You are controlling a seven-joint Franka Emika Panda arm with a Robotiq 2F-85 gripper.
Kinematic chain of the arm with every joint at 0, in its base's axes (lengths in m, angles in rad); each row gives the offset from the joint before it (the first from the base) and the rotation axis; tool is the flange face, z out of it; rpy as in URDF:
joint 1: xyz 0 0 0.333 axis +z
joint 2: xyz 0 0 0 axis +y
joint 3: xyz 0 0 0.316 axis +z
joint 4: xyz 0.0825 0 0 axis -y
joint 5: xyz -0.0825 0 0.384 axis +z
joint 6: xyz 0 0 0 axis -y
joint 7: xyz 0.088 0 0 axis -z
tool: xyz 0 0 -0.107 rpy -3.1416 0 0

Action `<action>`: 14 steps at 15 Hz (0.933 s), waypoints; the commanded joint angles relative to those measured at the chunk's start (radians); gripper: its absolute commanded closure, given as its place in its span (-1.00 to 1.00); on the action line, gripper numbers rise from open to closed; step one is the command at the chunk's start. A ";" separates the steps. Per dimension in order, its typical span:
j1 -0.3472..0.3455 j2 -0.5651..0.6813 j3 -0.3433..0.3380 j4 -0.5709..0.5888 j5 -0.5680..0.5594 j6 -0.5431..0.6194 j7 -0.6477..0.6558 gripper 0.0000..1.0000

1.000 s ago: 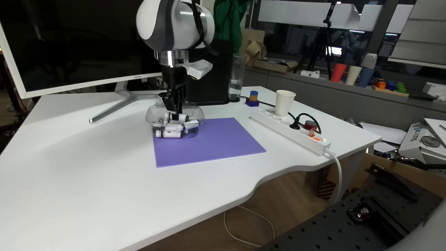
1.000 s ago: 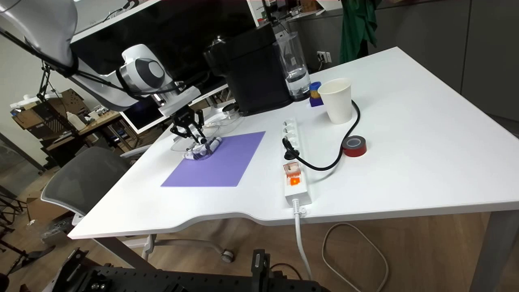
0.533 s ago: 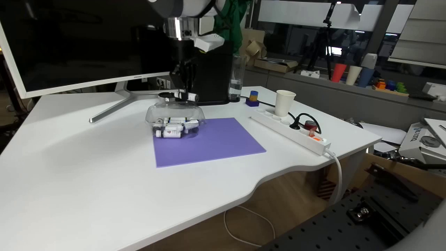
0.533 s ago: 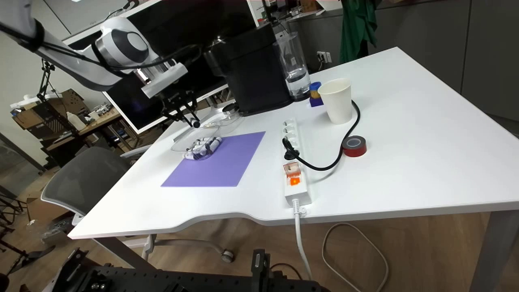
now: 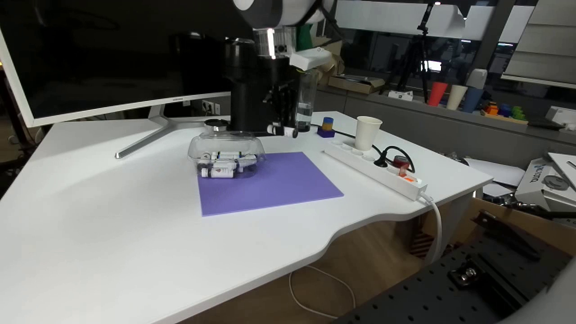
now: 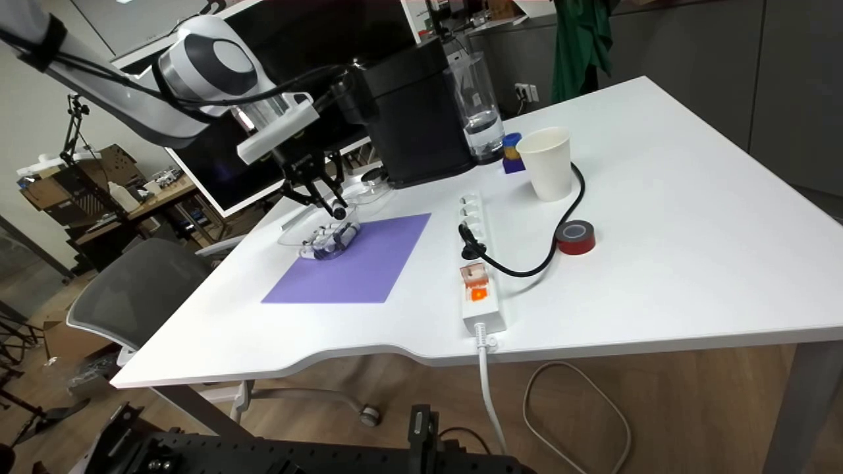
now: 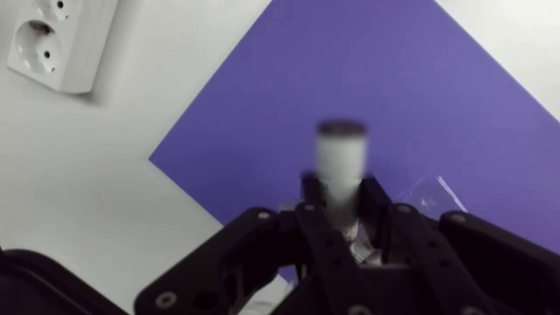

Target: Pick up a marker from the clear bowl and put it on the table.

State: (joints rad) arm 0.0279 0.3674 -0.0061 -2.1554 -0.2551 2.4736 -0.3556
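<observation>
My gripper (image 5: 282, 126) is shut on a short whitish marker with a dark end (image 5: 290, 132). It holds the marker roughly level in the air, well above the table (image 5: 135, 216). In the wrist view the marker (image 7: 341, 155) sticks out, blurred, between the fingertips of the gripper (image 7: 339, 188). The gripper also shows in an exterior view (image 6: 332, 205), with the marker's dark end toward the camera. The clear bowl (image 5: 194, 147) stands partly on the purple mat, with several other markers (image 5: 220, 173) in it. A clear edge of the bowl (image 7: 453, 194) shows in the wrist view.
The purple mat (image 5: 288, 184) lies in front of the gripper. A white power strip (image 5: 378, 173), a paper cup (image 5: 367, 132) and a small block stack (image 5: 326, 128) stand to its right. A black bin (image 6: 415, 118), a water-filled cylinder (image 6: 481, 118) and a monitor (image 5: 112, 58) stand behind.
My gripper has risen out of the clear bowl with the marker in it. It has then moved sideways past the bowl, toward the power strip side. The bowl has not moved.
</observation>
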 commanded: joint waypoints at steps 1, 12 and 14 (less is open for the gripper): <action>-0.027 0.025 -0.010 -0.047 -0.004 0.069 0.057 0.87; -0.053 0.144 -0.019 -0.046 0.012 0.140 0.085 -0.30; -0.057 0.124 -0.013 -0.055 0.022 0.130 0.088 -0.56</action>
State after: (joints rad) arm -0.0227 0.5187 -0.0229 -2.2002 -0.2476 2.6140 -0.2995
